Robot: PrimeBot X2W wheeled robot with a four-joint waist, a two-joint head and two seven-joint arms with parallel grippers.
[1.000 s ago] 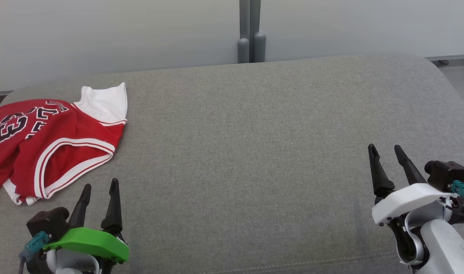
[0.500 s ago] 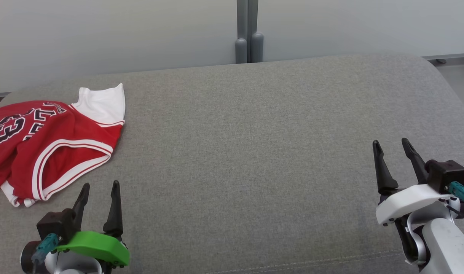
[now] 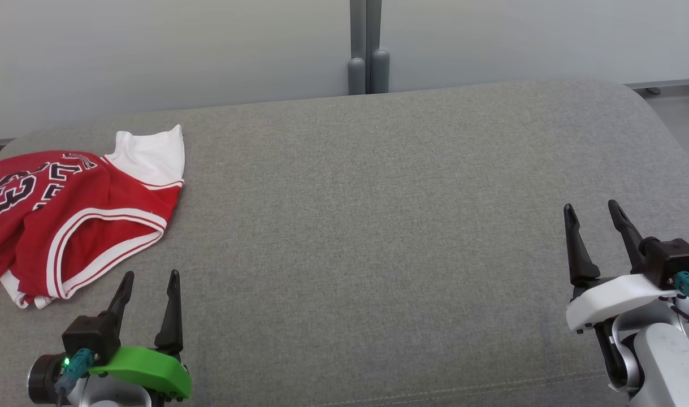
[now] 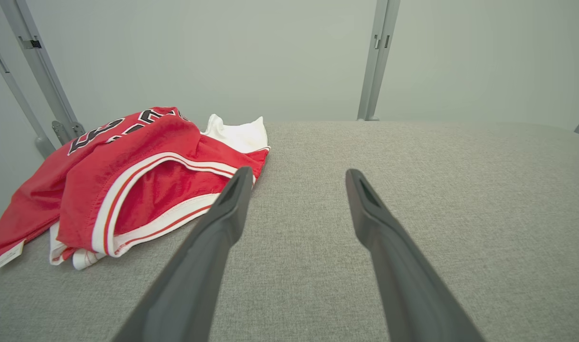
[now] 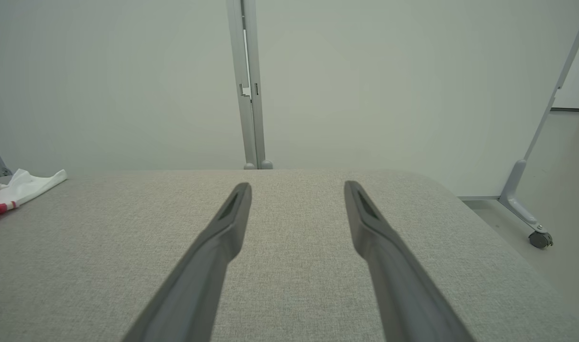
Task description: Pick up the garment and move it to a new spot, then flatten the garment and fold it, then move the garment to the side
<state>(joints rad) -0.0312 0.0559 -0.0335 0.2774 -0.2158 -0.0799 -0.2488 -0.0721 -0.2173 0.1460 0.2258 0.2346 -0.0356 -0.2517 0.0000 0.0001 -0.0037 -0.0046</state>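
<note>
Garment (image 3: 73,215): red jersey with white trim and black lettering. It lies bunched and partly doubled over at the left end of the grey upholstered surface (image 3: 378,226), with a white panel sticking out at its far right corner.
Left gripper (image 3: 152,274): fingers spread apart, holding nothing. It sits just short of the garment's near edge and does not touch it.
Right gripper (image 3: 591,206): fingers spread apart, holding nothing. It is well apart from the garment, over bare fabric at the right end.
Step in hand: judged to be the first, the pick-up. The garment is neither flattened nor folded, and no grasp is made.
Next move calls for: reaching the left gripper forward and to its left, lowering the fingers over a raised fold such as the white-banded armhole edge, then closing on it.
Caution: the cloth is layered, so a shallow pinch likely lifts one layer only.
Destination: the bare middle of the surface appears suitable.
</note>
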